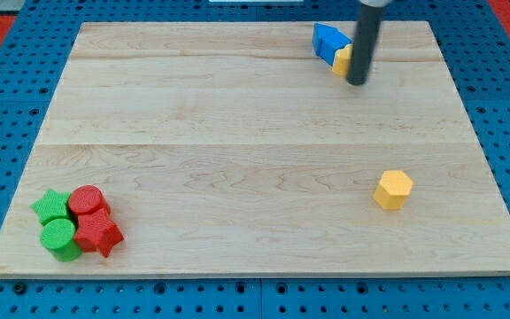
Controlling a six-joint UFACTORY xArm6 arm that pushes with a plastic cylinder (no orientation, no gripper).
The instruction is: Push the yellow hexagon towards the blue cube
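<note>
the yellow hexagon [393, 190] sits alone on the pale wooden table [237, 133], toward the view's right and a little below the middle. the blue cube [328, 41] is well apart from it, near the view's top edge and right of centre. a second yellow block [341, 60], its shape mostly hidden, is pressed against the blue cube's lower right side.

my tip [357, 82] is at the end of the dark rod that comes down from the view's top. it stands just beside that small yellow block, on its right, and appears to touch it or nearly so. it is far above the yellow hexagon in the view. there is no pincer on this arm, only the rod, so nothing is being grasped.

in the view's bottom left corner four blocks are bunched together, touching: a green star [51, 206], a red cylinder [86, 200], a green cylinder [60, 237] and a red star [98, 234].
</note>
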